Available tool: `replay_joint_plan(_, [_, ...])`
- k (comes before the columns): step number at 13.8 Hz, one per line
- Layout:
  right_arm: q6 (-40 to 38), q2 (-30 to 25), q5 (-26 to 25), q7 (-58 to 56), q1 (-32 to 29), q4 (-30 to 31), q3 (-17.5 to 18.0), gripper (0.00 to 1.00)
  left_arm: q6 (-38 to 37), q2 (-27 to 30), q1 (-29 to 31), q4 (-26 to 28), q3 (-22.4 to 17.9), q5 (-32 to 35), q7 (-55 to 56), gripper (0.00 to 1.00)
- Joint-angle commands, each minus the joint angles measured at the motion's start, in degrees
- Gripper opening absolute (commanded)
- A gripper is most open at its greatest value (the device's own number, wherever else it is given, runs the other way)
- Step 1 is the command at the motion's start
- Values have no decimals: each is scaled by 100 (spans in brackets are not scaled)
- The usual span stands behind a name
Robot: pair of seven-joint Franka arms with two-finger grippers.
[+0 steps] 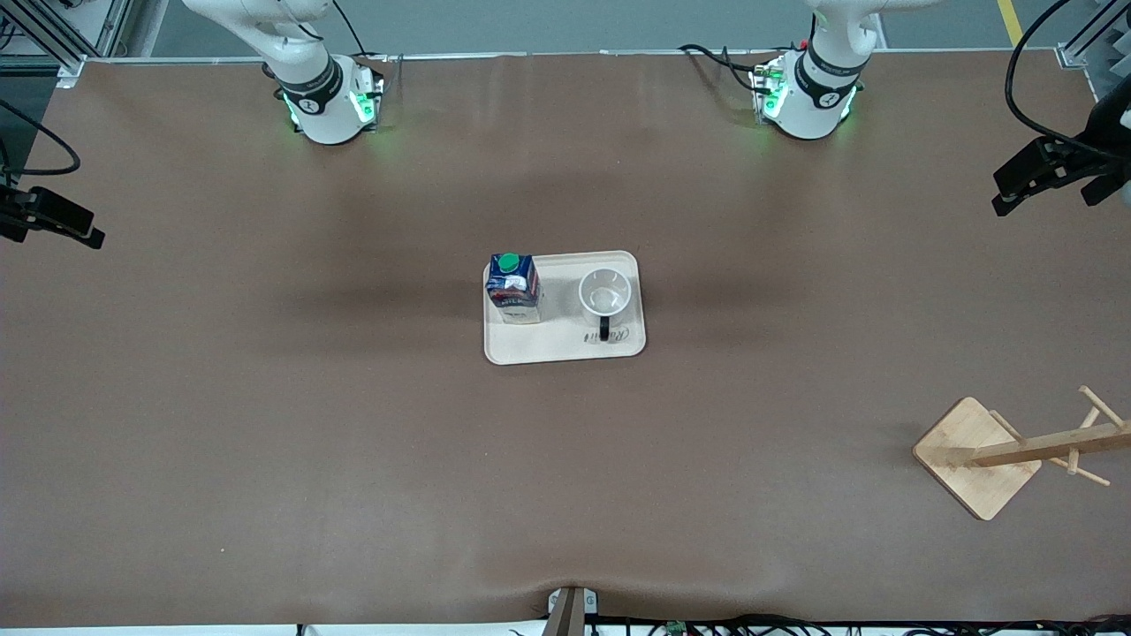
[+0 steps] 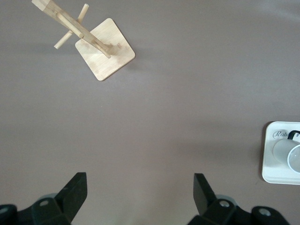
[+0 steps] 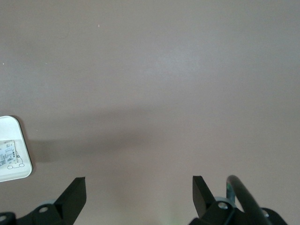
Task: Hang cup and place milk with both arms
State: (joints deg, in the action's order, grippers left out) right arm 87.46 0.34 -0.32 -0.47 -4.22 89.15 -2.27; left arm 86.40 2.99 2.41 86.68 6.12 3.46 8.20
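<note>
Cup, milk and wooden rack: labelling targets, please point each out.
cup (image 1: 605, 292), front view, inside of its white bowl.
milk (image 1: 509, 262), front view, green screw cap.
wooden rack (image 1: 967, 446), front view, square base.

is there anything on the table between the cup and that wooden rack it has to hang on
Nothing visible. The cup sits on the tray beside the milk, which is on its side toward the right arm's end. Only bare table lies between the tray and the rack.
</note>
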Motion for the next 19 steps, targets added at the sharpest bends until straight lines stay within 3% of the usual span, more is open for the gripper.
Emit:
replay_joint_plan(1, [-72,62,14,29,-105,-126,69,100,-26,-44,-39,-99,-41,-100,-55,100])
replay_joint_plan(7, [-63,62,14,29,-105,-126,69,100,-255,-149,-74,-21,29,-100,-20,100])
replay_joint_plan(10, [-45,71,14,29,-105,-126,69,100,-194,-403,-92,330,563,-274,59,100])
replay_joint_plan(17, [-19,124,32,38,-105,-126,69,100,2044,-448,-144,2043,1926,-416,1841,100])
replay_joint_plan(19, [-19,124,31,38,-105,-126,78,100,2704,-780,-153,2282,2286,-416,2263,100])
